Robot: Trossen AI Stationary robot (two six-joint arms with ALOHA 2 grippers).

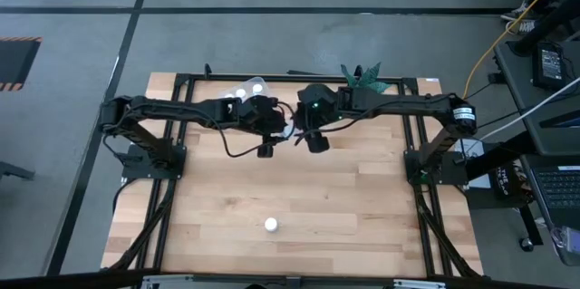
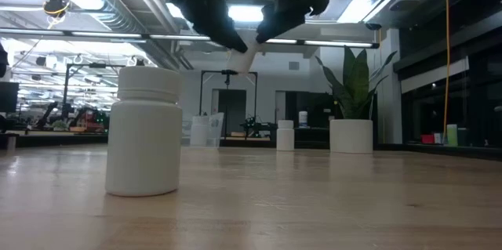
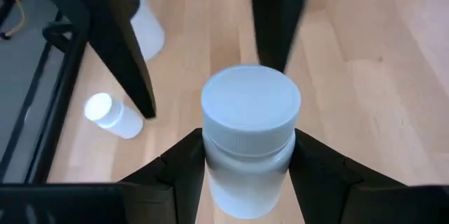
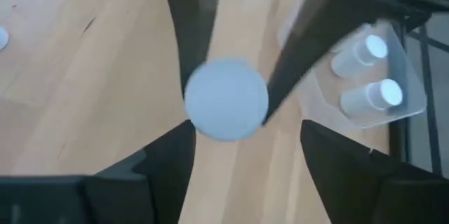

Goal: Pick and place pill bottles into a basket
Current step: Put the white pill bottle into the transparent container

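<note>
Above the far middle of the desk (image 1: 299, 189) both arms meet in the air. Left gripper (image 3: 247, 175) pinches a bottle (image 3: 249, 136) by its body, a finger pressed to each side, cap facing outward. Right gripper (image 4: 235, 147) sits just beside it with its fingers spread, a gap showing on one side of that same bottle, so it has no hold. From desk height the bottle hangs tilted between the two dark grippers, well clear of the wood.

Near the far left edge sits the basket (image 4: 410, 87), with three bottles (image 4: 372, 97) in it. Another bottle (image 1: 270, 225) stands alone on the near part of the desk, well apart from the arms. A potted plant (image 2: 351, 121) stands at the far right edge.
</note>
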